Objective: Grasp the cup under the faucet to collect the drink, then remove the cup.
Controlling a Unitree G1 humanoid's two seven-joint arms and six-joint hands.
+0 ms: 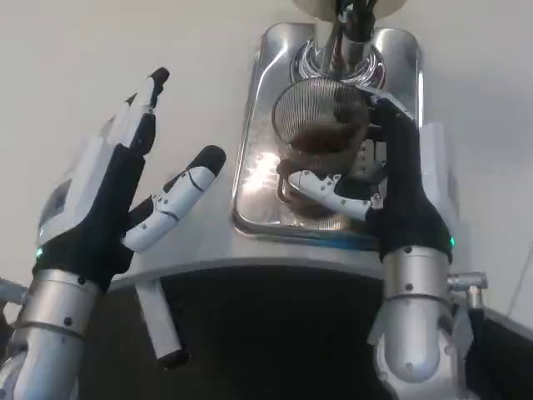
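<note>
Chrome fills the middle of my head view: a drip tray [258, 125] with raised, rounded edges, set on the white table [100, 50]. Held above it is the ribbed clear cup [321, 117], dark drink pooled in its bottom, directly beneath the faucet [337, 37] at the top edge. My right hand [391, 187] is wrapped around the cup, thumb across its near side and fingers [400, 125] behind its right wall, crowding the tray's right rim. My left hand [117, 192] hovers over bare table left of the tray, fingers spread wide, holding nothing, just short of the tray's left edge. Table surface lies free beyond it.
</note>
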